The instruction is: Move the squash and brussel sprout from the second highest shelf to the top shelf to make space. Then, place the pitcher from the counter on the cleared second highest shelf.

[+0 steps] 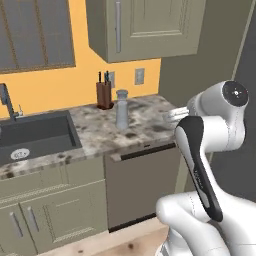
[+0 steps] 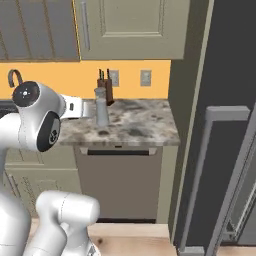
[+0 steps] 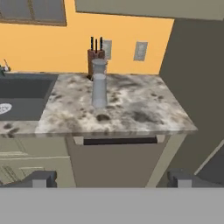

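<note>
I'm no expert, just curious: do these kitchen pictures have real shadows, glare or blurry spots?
Hand view: flat, even light, no glare; the pitcher casts no visible shadow on the counter. Left base view: slightly soft, the knife block fuzzy at its edges. Right base view: the fridge door is a plain dark slab without reflections.

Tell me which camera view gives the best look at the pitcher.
The hand view: the pitcher stands near the middle, unobstructed, on the counter just in front of the knife block. The left base view shows it smaller, farther off. In the right base view the arm's white link reaches to its left edge.
</note>
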